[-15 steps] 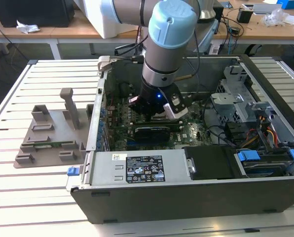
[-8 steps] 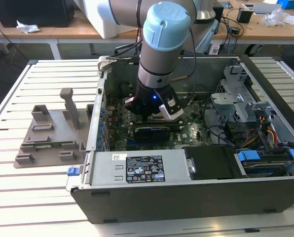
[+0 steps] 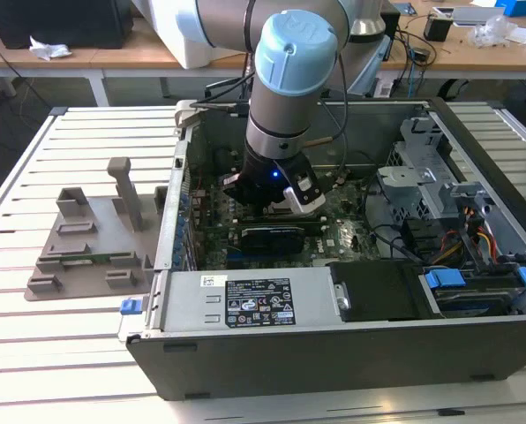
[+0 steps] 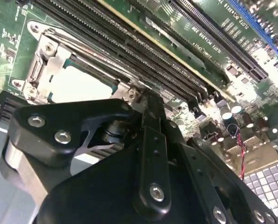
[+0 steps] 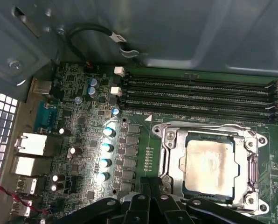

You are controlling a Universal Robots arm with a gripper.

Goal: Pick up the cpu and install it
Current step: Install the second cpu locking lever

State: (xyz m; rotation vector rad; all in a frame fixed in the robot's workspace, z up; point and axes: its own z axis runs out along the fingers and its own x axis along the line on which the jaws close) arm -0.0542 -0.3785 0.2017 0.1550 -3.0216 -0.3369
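We see the cpu [image 5: 208, 164] lying in the socket frame [image 5: 169, 161] on the motherboard [image 5: 78, 126], just ahead of our gripper [image 5: 150, 198]. The gripper is shut on nothing. A skewed chip could bend socket pins, we judge.

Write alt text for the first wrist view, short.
The cpu, pale silvery top, sits inside the metal socket frame on a green motherboard. Long memory slots run beside the socket, and black parts of the gripper show at the picture's edge near the frame.
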